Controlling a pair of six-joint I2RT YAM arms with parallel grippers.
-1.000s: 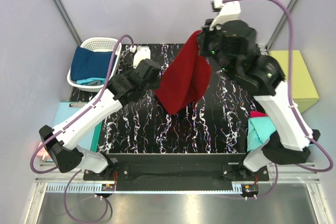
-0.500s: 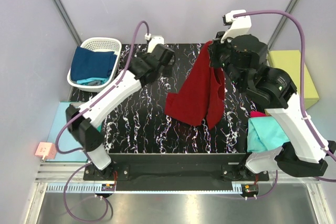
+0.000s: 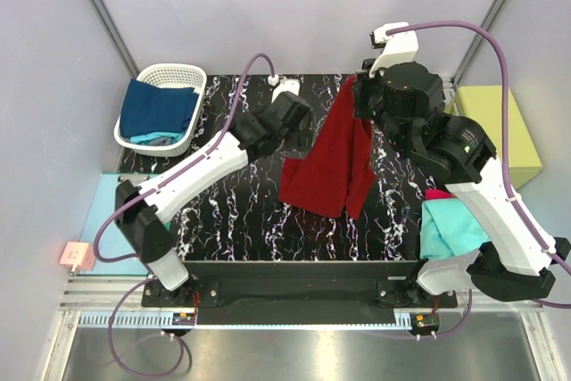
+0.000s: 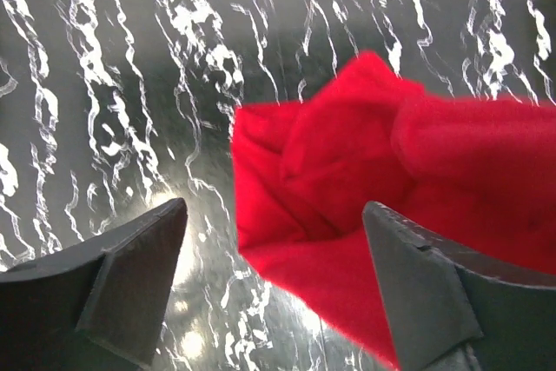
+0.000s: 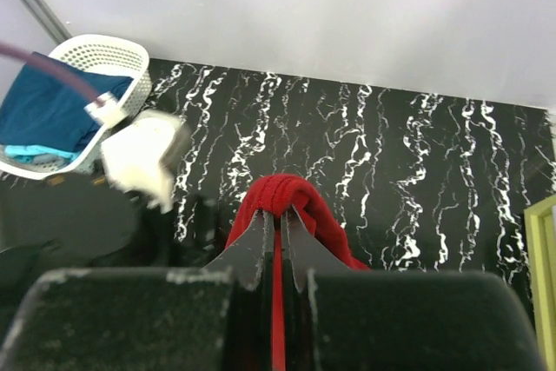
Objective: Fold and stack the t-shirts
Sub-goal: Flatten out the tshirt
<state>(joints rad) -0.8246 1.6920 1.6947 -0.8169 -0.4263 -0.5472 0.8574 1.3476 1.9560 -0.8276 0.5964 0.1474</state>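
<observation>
Over the black marbled bench (image 3: pixel 232 220), the right gripper (image 5: pixel 280 215) pinches a limp, dark red shirt (image 3: pixel 326 167). The left gripper (image 4: pixel 274 210), wide apart, could take its hanging corner.

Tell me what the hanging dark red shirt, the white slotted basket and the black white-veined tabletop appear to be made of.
Dark red shirt: soft matte knit cloth, probably cotton; it drapes and creases.
White slotted basket: likely moulded plastic; thin, even ribs.
Black white-veined tabletop: marble-look glossy surface, maybe printed laminate; light glints off it.
</observation>
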